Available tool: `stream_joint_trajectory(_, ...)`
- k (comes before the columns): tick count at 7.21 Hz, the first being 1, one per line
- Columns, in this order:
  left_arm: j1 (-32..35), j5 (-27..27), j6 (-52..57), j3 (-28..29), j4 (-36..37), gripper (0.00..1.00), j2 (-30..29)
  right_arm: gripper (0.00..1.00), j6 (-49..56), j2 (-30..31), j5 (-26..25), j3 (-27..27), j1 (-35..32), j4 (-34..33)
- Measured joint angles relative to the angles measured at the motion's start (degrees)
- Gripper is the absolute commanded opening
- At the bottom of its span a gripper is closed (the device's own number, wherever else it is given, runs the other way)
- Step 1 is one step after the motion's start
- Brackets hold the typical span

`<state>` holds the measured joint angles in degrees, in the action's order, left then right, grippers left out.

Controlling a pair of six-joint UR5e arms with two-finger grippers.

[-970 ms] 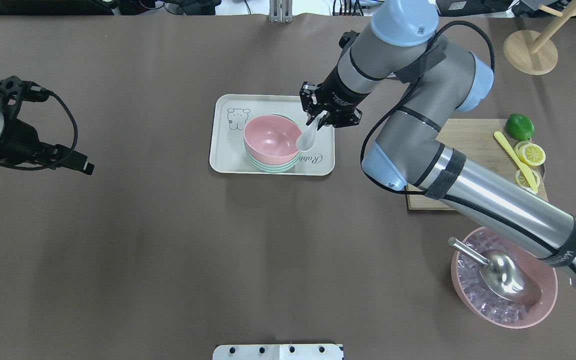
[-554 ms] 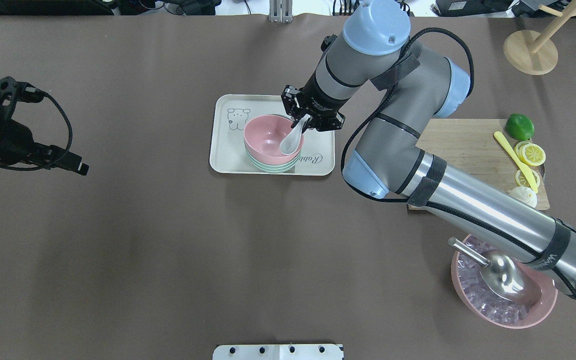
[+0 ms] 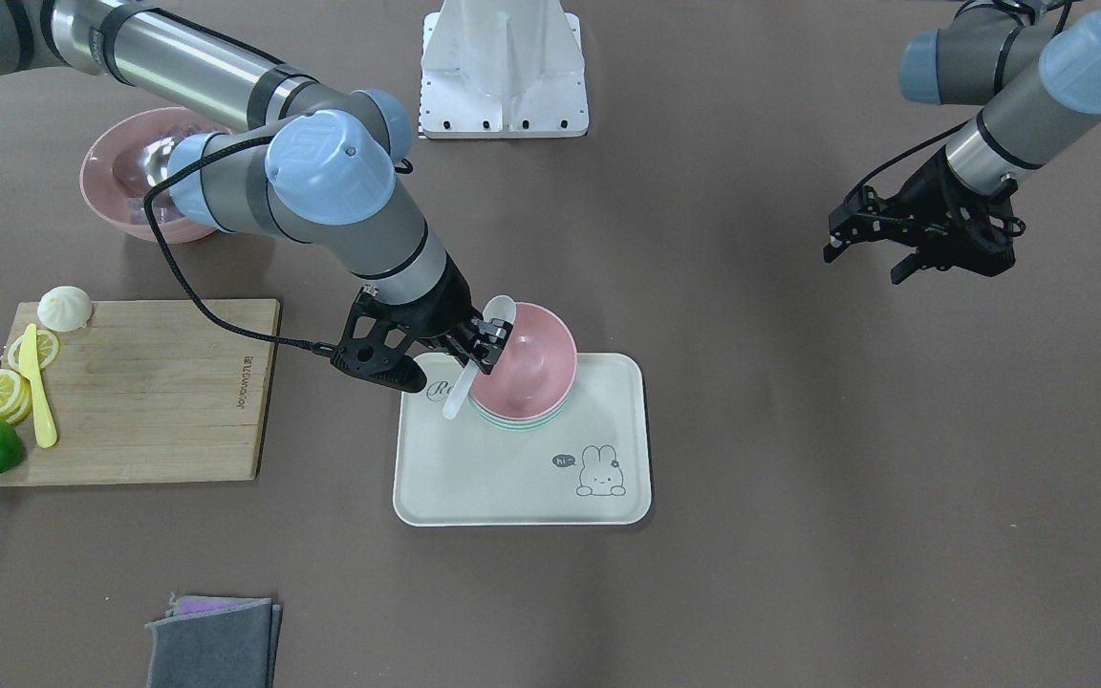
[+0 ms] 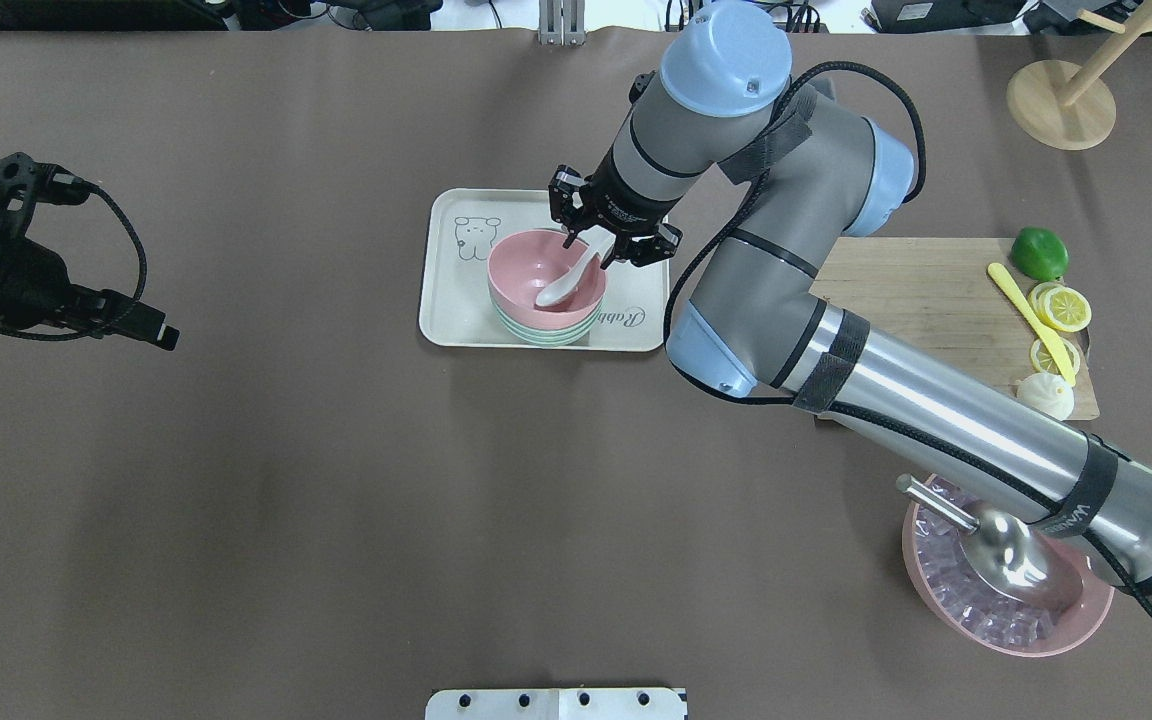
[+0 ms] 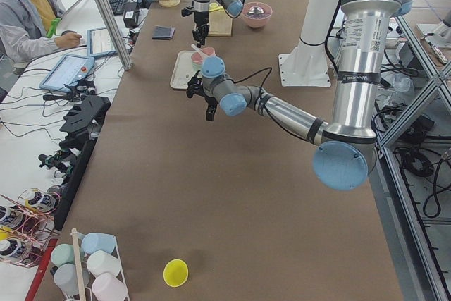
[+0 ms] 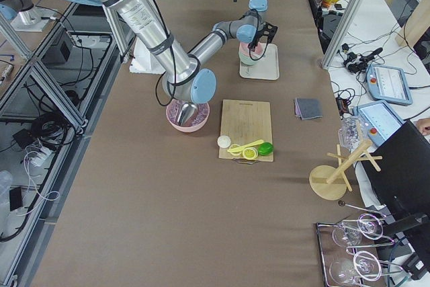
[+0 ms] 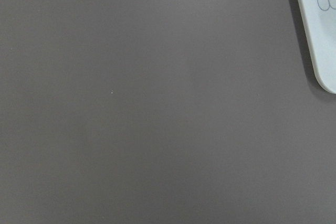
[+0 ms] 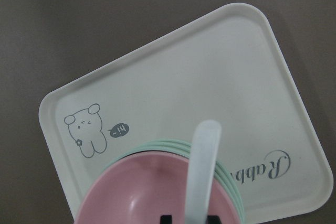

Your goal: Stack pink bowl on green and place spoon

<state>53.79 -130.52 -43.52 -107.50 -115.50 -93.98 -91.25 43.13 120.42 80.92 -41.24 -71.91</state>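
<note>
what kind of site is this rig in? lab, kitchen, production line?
Probably a robotics lab, not a kitchen: a seated operator with a tablet beside the long table, aluminium framing, and a rack of spare cups.

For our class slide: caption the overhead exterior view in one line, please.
Right gripper releases the spoon in the pink bowl, nested on the green bowl on a tray.

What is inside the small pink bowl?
Only the scoop of the white spoon, handle being released by the right gripper; whether it touches the bottom is unclear. The base of the pink bowl is hidden in the green bowl below.
</note>
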Motion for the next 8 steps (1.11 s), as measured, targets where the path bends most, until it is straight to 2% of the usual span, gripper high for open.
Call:
stream_joint_trajectory(1, 0.01, 0.0, -0.02, 0.08, 0.01, 0.98, 0.12, 1.0, 0.42, 0.81, 1.28, 0.45, -0.83, 0.09)
stream_joint_trajectory(2, 0.16, 0.06, 0.02, 0.07, 0.12, 0.98, 0.34, 1.0, 2.6, 4.64, 3.71, 3.12, -2.61, 0.1)
stream_joint_trajectory(4, 2.35, 0.17, 1.82, -0.08, 0.42, 0.98, 1.96, 1.0, 19.31, 20.74, 6.6, 12.99, -8.54, -0.07)
stream_joint_trajectory(5, 4.42, 0.14, 5.61, -0.18, 0.51, 0.97, 3.94, 1.0, 31.23, 28.5, 7.81, 15.3, -13.21, -0.17)
stream_joint_trajectory(6, 6.67, 0.06, 10.39, -0.1, 0.58, 0.98, 6.31, 1.0, 43.93, 34.33, 8.65, 15.36, -18.25, -0.3)
stream_joint_trajectory(8, 11.44, -0.05, 21.74, 0.75, 0.61, 0.98, 13.51, 1.0, 65.92, 40.01, 10.03, 10.43, -28.15, -0.46)
